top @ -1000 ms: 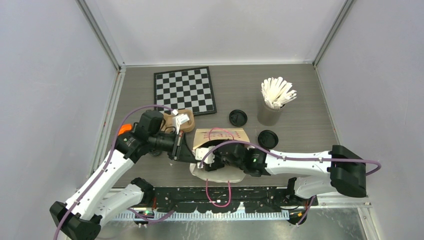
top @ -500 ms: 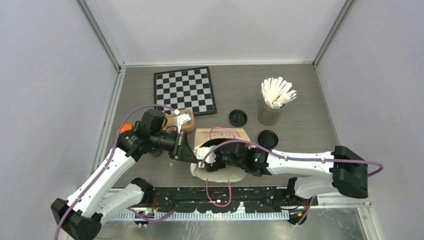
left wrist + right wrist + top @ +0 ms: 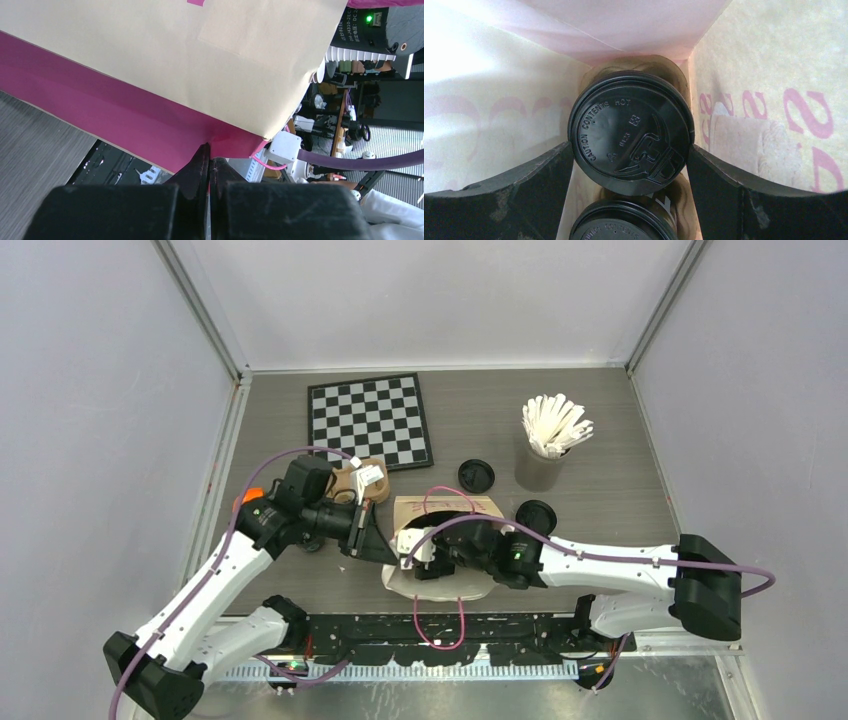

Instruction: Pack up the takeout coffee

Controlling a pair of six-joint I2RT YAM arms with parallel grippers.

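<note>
A tan paper bag point(image 3: 445, 510) with pink handles stands between my arms. My left gripper point(image 3: 378, 545) is shut on the bag's magenta edge point(image 3: 150, 130) and holds it. My right gripper point(image 3: 630, 146) reaches into the bag's open mouth. Its fingers point(image 3: 524, 185) touch both sides of the lid rim of a black lidded cup point(image 3: 631, 132). A second black lidded cup point(image 3: 624, 225) sits just below it. Both cups rest in a brown pulp tray point(image 3: 639, 62) inside the bag. Two loose black lids point(image 3: 476, 475) point(image 3: 536, 517) lie on the table beyond the bag.
A grey cup of white sticks point(image 3: 540, 455) stands at the back right. A checkerboard point(image 3: 370, 420) lies at the back. A small brown holder sits beside my left wrist. Grey walls enclose the table.
My right gripper has barely moved. The bag and my left gripper have barely moved either.
</note>
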